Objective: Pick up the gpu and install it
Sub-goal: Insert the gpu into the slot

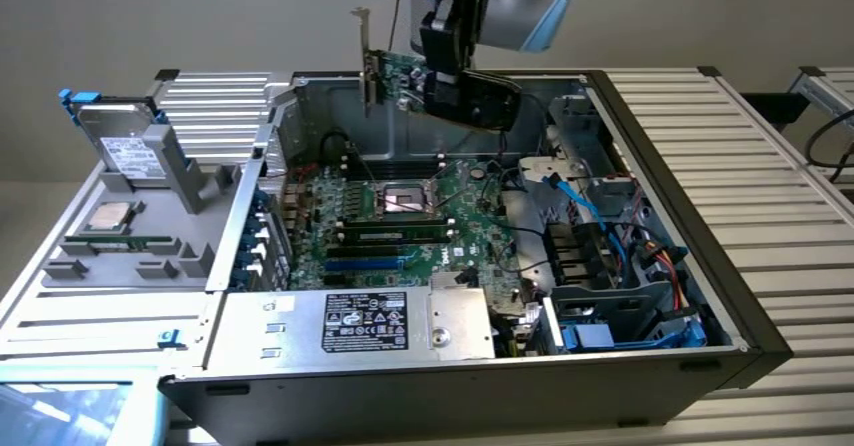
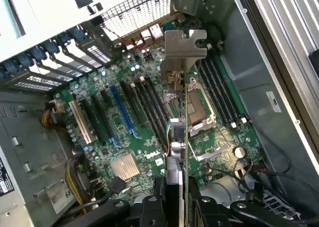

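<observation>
The gpu [image 1: 400, 74] hangs in the air above the rear of the open computer case [image 1: 641, 146], with its silver end bracket [image 1: 363, 56] pointing up on the exterior view's left. My gripper [image 1: 450, 78] comes down from above and is shut on the card. In the wrist view the gpu [image 2: 180, 137] is seen edge-on, its bracket [image 2: 184, 48] far from the camera, and my gripper [image 2: 178, 209] clamps it from both sides. Below it lies the green motherboard [image 2: 129, 122] with its black and blue expansion slots [image 2: 121, 107], well apart from the card.
A memory stick [image 1: 394, 234] sits in the motherboard [image 1: 400, 206] near the processor socket [image 1: 404, 200]. The power supply [image 1: 360, 321] sits along the case's near edge in the exterior view. Blue cables [image 1: 587, 216] run along the exterior view's right. A grey tray [image 1: 147, 256] outside holds a silver drive [image 1: 127, 151] and a processor [image 1: 114, 218].
</observation>
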You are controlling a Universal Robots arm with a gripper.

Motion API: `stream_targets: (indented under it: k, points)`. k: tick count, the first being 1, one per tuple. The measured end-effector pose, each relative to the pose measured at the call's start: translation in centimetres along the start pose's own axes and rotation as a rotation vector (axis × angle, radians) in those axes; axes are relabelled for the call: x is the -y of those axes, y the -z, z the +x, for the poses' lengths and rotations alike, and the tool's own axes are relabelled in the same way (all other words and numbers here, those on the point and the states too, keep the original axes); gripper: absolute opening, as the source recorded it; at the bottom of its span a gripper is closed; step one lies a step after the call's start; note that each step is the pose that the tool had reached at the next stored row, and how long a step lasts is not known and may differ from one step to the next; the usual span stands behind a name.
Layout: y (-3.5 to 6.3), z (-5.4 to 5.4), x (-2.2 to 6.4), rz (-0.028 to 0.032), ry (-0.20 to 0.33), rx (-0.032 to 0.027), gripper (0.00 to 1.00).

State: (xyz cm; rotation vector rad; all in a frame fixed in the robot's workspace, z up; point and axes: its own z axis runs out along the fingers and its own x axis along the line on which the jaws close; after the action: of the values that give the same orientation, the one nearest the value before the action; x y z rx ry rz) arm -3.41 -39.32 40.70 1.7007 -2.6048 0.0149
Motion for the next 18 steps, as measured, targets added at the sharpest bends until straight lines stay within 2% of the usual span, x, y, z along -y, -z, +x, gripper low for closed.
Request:
stream_targets:
  k: [4,5,18]
  points:
    - [-0.03,0.00,0.00,0.0027,0.072,-0.0004,0.28]
    - [-0.04,0.00,0.00,0.0040,0.110,-0.0007,0.28]
    - [-0.09,0.00,0.00,0.0142,0.346,-0.0018,0.28]
